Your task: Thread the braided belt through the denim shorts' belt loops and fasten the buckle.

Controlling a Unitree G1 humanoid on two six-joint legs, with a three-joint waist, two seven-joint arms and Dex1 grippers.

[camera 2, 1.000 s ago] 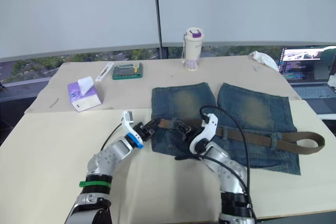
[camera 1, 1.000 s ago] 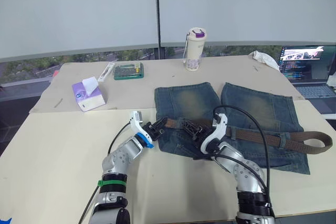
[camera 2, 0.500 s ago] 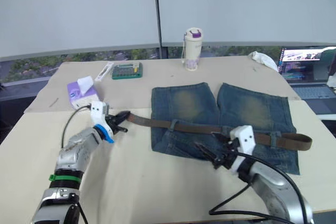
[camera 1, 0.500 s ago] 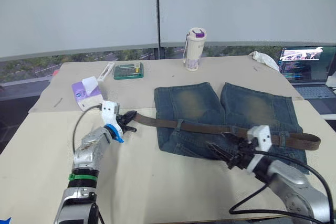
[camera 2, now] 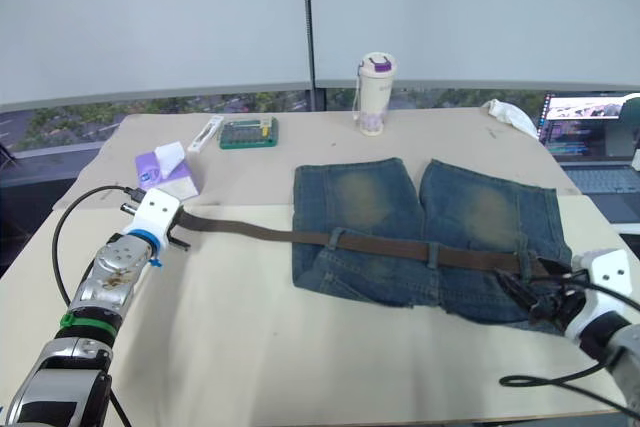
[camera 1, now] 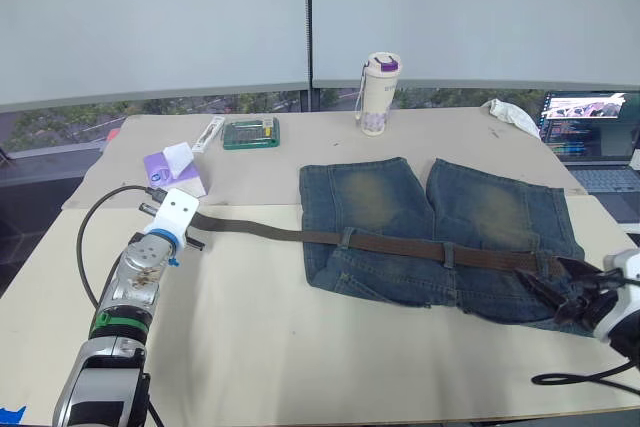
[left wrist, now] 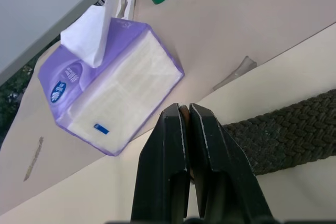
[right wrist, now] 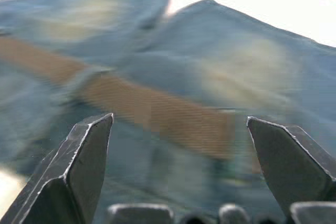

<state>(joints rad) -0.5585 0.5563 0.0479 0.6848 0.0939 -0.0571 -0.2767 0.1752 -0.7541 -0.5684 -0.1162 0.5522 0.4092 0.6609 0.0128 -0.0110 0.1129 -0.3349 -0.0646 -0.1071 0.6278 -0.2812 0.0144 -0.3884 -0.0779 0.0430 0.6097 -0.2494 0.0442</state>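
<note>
two grippers sit far apart at opposite ends of the braided belt [camera 1: 400,246]. the left gripper [left wrist: 185,129] has its black fingers [left wrist: 167,145] pressed together on the tip of the strap, so the woven brown band runs away from the pinch across the cream table [camera 1: 300,347]. just beyond that gripper lies a purple tissue box [left wrist: 110,87] with a white tissue standing out of its top, and farther past it a green case [camera 1: 250,133] and a small white box [camera 1: 209,133].

from the pinched end the belt stretches flat over bare table, then onto the denim shorts [camera 1: 440,227], which lie spread with the legs pointing away from the robot and faded tan patches on both. along the waistband the strap passes under the belt loops [camera 1: 346,238]; at least two loops cross over it there. the buckle cannot be made out.

the right gripper [right wrist: 181,150] hovers at the near right corner of the shorts with its fingers spread wide, the belt and blue denim lying ahead of the gap and nothing between the fingertips. in the left eye view it is seen at [camera 1: 560,287], near the belt's other end.

well beyond the shorts stand a cream tumbler with a purple lid [camera 1: 378,95], a crumpled white cloth [camera 1: 512,114] and an open laptop [camera 1: 590,127].
</note>
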